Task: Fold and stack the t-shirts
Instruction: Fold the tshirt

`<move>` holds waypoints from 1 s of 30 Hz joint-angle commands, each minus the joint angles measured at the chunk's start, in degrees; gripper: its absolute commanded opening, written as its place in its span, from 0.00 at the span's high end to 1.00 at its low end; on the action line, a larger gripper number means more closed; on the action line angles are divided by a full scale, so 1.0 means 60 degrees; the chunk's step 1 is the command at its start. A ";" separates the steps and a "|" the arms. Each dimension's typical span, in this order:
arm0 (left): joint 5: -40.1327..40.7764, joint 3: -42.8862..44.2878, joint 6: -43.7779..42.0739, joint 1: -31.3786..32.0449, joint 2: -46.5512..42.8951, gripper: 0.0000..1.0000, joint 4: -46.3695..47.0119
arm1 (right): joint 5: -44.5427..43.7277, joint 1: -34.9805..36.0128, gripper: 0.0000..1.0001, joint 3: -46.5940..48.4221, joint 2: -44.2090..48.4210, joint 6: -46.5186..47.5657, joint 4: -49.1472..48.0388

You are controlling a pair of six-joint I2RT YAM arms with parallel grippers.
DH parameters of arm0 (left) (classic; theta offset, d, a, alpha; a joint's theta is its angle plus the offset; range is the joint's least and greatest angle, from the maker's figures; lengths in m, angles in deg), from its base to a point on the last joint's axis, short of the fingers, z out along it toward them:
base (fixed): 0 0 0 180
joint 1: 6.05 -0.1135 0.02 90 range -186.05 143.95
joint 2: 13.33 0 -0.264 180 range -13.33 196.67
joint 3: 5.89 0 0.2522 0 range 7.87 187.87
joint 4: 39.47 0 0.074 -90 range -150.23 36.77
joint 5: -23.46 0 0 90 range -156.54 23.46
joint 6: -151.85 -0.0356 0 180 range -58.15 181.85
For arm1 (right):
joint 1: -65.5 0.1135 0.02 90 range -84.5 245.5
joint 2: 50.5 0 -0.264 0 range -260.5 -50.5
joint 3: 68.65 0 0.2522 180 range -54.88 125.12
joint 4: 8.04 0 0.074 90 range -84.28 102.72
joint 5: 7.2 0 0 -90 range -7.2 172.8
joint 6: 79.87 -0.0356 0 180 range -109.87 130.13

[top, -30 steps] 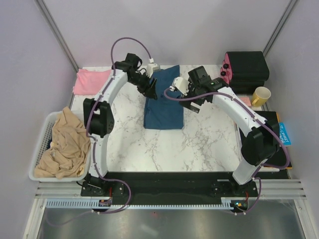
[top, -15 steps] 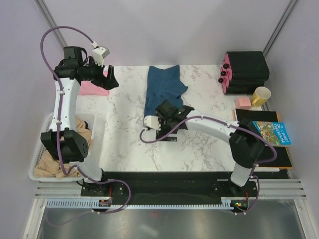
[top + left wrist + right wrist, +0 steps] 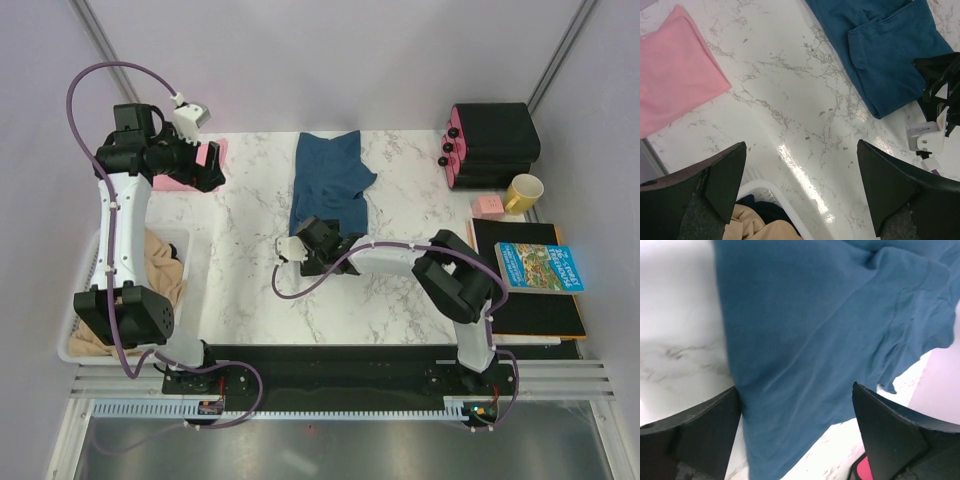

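**Item 1. Large dark teal-blue cotton t-shirt (image 3: 330, 185).** It lies at the far middle of the desk as a long narrow strip. One sleeve flares out on its right side. Judged part-folded: the sides are brought in, the length is not yet halved.

**Item 2. Pale pink cotton t-shirt (image 3: 675, 70).** It sits at the far left corner of the desk, flat and squared, well apart from item 1. It appears already folded, and the two shirts are not yet stacked.

**Item 3. Right claw (image 3: 795, 387).** The jaws are spread wide and grip nothing. It sits low over the near end of the teal shirt, with fabric filling the gap between the fingers.

**Item 4. Left claw (image 3: 801, 145).** The jaws are spread wide and grip nothing. It is held high over bare desk, between the pink shirt and the teal one.

**Step in hand (judgement).** Lengthwise fold of the teal shirt. The next move calls for the right claw to pinch the near hem through all layers and carry it toward the far end, keeping the edges in line.

**Surface.** White grey-veined marble-pattern desk (image 3: 400, 290), glossy.

**Room.**
- Pale lilac walls with metal corner posts.
- White perforated plastic basket (image 3: 82, 290) at the left edge, holding crumpled tan cloth (image 3: 160, 275).
- At the right: a black case (image 3: 500, 140), a yellow mug (image 3: 523, 192), and a blue printed book (image 3: 545, 265) on a black mat (image 3: 540, 315).
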 commanded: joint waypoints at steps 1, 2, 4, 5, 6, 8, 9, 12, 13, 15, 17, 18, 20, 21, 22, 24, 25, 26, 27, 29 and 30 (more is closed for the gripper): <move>0.0253 0.0247 -0.0326 -0.0030 -0.0140 0.01 0.0028 | -0.0277 -0.0010 0.14 -0.0301 -0.0910 0.0283 -0.0663; 0.0297 0.0349 -0.0355 -0.0030 -0.0111 0.01 0.0043 | -0.0190 -0.0010 0.20 -0.0272 -0.1027 0.0312 -0.0474; 0.0415 0.0423 -0.0501 -0.0044 -0.0052 0.01 0.0028 | 0.0000 0.0004 0.55 0.0034 -0.1130 0.0313 0.0067; 0.0473 0.0511 -0.0560 -0.0074 -0.0023 0.00 0.0028 | 0.0218 -0.0010 0.69 0.0138 -0.1160 0.0196 0.0693; 0.0532 0.0569 -0.0633 -0.0088 0.0036 0.00 0.0028 | 0.0380 0.0004 0.79 0.0240 -0.1160 0.0181 0.1077; 0.0649 0.0715 -0.0882 -0.0191 0.0080 0.00 0.0028 | 0.0993 0.0004 0.92 0.0519 -0.0898 0.0152 0.2259; 0.0678 0.0803 -0.0955 -0.0235 0.0153 0.00 0.0043 | 0.1345 0.0033 0.93 0.0607 -0.0737 0.0151 0.2717; 0.0650 0.1228 -0.1087 -0.0454 0.0489 0.00 0.0028 | 0.2849 0.0136 0.98 0.1148 -0.0019 0.0239 0.4634; 0.0635 0.1447 -0.1117 -0.0542 0.0693 0.00 0.0028 | 0.3205 0.0180 1.00 0.1541 0.0171 0.0196 0.5075; 0.0606 0.1638 -0.1146 -0.0572 0.0870 0.00 0.0014 | 0.4141 0.0383 1.00 0.1953 0.0669 0.0253 0.6467; 0.0547 0.1829 -0.1161 -0.0601 0.1060 0.00 0.0014 | 0.4641 0.0574 1.00 0.2408 0.1166 0.0268 0.7504; 0.0460 0.1873 -0.1147 -0.0601 0.1120 0.00 -0.0001 | 0.4862 0.0764 1.00 0.2569 0.1314 0.0254 0.7830; 0.0357 0.1991 -0.1088 -0.0601 0.1149 0.00 0.0014 | 0.5507 0.0970 1.00 0.3023 0.1694 0.0239 0.8837; 0.0255 0.1976 -0.1044 -0.0587 0.1120 0.00 -0.0001 | 0.5697 0.1174 1.00 0.3199 0.1812 0.0254 0.9192; 0.0196 0.1933 -0.1029 -0.0601 0.1106 0.00 -0.0001 | 0.6004 0.1278 1.00 0.3490 0.1930 0.0225 0.9790; 0.0108 0.1874 -0.1000 -0.0601 0.0975 0.00 -0.0001 | 0.6269 0.1570 1.00 0.3887 0.2135 0.0312 1.0452; 0.0078 0.1772 -0.0956 -0.0601 0.0930 0.00 -0.0001 | 0.6372 0.1644 1.00 0.4353 0.2165 0.0370 1.1036; 0.0064 0.1728 -0.0941 -0.0601 0.0886 0.00 0.0028 | 0.6547 0.1746 1.00 0.4604 0.2180 0.0400 1.1274; -0.0009 0.1684 -0.0912 -0.0601 0.0828 0.00 0.0028 | 0.6549 0.1805 1.00 0.5114 0.2165 0.0502 1.1508; -0.0053 0.1596 -0.0824 -0.0601 0.0798 0.00 0.0072 | 0.5910 0.1835 1.00 0.5426 0.2049 0.0765 1.1701; -0.0141 0.1566 -0.0766 -0.0601 0.0798 0.00 0.0116 | 0.5527 0.1806 1.00 0.5471 0.2005 0.0926 1.1657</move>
